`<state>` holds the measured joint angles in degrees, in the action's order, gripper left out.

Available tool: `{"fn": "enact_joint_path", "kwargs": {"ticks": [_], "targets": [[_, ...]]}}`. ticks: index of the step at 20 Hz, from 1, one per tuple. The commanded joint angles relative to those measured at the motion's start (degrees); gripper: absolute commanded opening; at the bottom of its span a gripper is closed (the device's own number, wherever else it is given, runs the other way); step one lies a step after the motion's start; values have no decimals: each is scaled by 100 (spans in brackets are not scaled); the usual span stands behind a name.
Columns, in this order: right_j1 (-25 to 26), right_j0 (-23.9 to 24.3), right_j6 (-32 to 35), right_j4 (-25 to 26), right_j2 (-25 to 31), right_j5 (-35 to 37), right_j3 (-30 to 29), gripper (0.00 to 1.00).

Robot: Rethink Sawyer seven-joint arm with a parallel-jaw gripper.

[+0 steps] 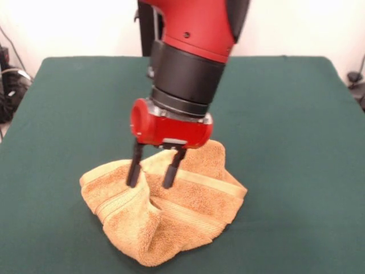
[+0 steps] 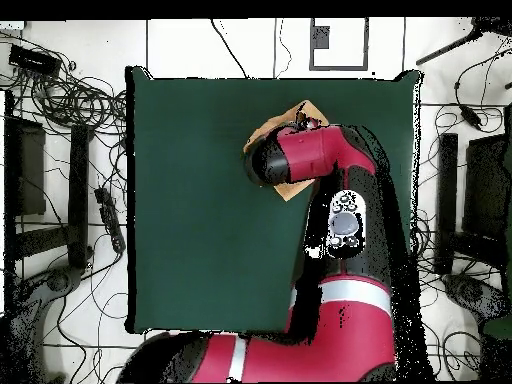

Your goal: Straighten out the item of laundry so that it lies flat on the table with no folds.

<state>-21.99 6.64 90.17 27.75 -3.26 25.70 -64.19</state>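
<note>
The golden-orange towel lies crumpled near the front edge of the dark green table, with folds and a raised ridge in its middle. My gripper hangs tilted over the towel's left-middle part. Its two black fingers are spread apart, their tips in the air above the cloth. In the overhead view my arm covers most of the towel; only its edges show, and the gripper itself is hidden under the wrist.
The towel lies close to one table edge in the overhead view. Cables and black equipment lie on the floor around the table. A black stand rises behind the arm.
</note>
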Motion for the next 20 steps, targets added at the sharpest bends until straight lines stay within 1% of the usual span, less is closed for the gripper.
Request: {"fn": "enact_joint_path", "kwargs": {"ticks": [1,4,7,12,20], "targets": [[179,-402,831,-331,184,815,-440,100],[193,-434,820,-380,167,850,-403,100],[266,-460,853,-355,102,699,-402,100],[437,-447,804,-211,10,426,-311,100],[508,-407,621,-49,-49,262,-243,100]]}}
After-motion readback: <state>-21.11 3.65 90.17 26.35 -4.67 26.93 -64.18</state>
